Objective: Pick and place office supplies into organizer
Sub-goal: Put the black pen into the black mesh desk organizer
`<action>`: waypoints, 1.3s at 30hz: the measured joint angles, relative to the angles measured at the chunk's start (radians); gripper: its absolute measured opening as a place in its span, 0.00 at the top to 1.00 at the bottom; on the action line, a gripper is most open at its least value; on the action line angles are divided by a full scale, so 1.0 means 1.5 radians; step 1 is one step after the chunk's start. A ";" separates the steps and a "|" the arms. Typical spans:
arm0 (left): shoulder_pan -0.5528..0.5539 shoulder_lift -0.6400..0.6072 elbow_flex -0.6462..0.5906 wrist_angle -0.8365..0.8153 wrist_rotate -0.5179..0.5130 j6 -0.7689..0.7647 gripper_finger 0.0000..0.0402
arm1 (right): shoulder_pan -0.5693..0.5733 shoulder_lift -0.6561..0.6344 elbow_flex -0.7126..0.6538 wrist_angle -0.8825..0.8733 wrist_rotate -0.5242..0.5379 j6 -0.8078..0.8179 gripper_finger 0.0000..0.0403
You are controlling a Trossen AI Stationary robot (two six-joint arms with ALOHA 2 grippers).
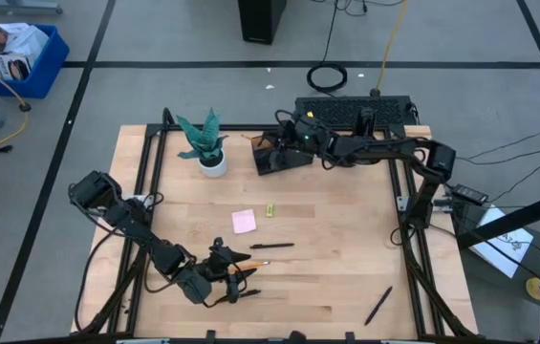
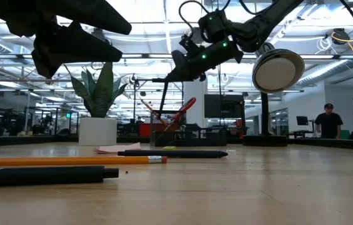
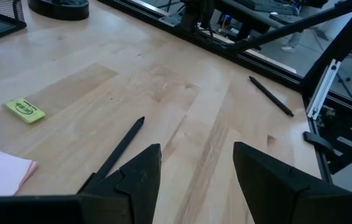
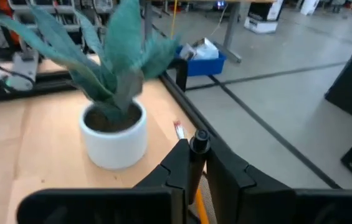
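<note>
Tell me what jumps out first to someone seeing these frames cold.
Probably the right gripper at the table's far edge, shut on a black pen held upright over the organizer, where red-handled scissors already stand. Beside it is the teal plant in its white pot. Near the front edge, the left gripper hovers open over an orange pencil and loose pens, with the pink sticky-note pad mid-table.

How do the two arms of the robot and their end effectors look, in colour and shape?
Both arms are black and jointed, with thin dark cables running along them. The left end effector has two broad, wedge-shaped matte black fingers. The right end effector has similar dark angular fingers, and small green lights glow on that arm's wrist in the low view.
</note>
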 joint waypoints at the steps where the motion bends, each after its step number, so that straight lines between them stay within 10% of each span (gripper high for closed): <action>1: 0.000 0.000 0.000 0.000 0.000 0.001 0.49 | -0.002 0.004 0.000 -0.005 0.000 0.004 0.92; 22: 0.000 0.000 0.000 0.000 0.002 0.002 0.49 | 0.013 0.002 -0.001 -0.013 -0.019 -0.029 0.75; 39: 0.011 0.000 0.000 0.006 0.075 0.014 0.49 | 0.331 -0.153 -0.055 -0.279 -0.014 -0.047 0.77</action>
